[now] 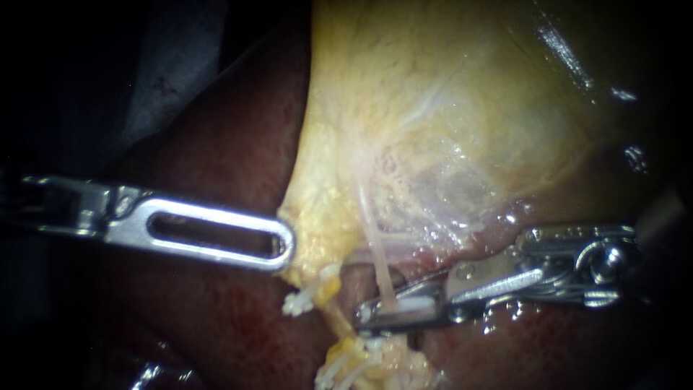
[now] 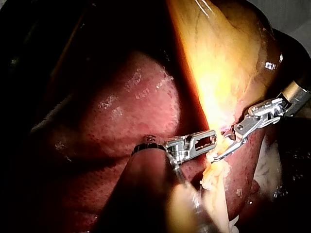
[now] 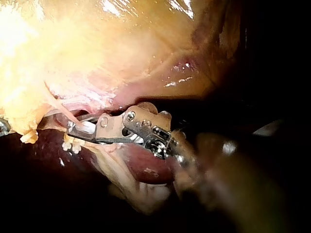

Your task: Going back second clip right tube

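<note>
At the far left of the endoscope view, dark red liver (image 1: 216,318), filling the lower left of the frame. Over it, entering from the left edge and lying almost level, the left instrument (image 1: 287,245), one long slotted jaw seen flat. Jaws closed on the yellow rim of the gallbladder (image 1: 447,108) at middle left, with the rim drawn to a small point there. In the left wrist view, the same left instrument (image 2: 214,138) with both jaws lying together, tip at the bright edge of the gallbladder (image 2: 218,63), liver (image 2: 131,111) beside the shaft, and the right instrument (image 2: 218,155) just beside that tip. Back in the endoscope view, right of the grip and in the lower middle, a yellow strand carrying small white ribbed pieces (image 1: 302,302); whether clips, not possible to tell. Further right, the right tube (image 1: 379,260), thin and pale, running down from the middle of the frame into the jaws of the right instrument (image 1: 364,314). Between those narrow jaws a white clip (image 1: 410,305), held from both sides, the tube crossing at its tip end. Shaft of this instrument entering from the right edge, tip pointing left and slightly down. In the right wrist view, right instrument (image 3: 70,128) holding the clip (image 3: 86,127), the right tube (image 3: 60,107) slanting down to the jaws near their tip, gallbladder (image 3: 97,43) beyond them.
</note>
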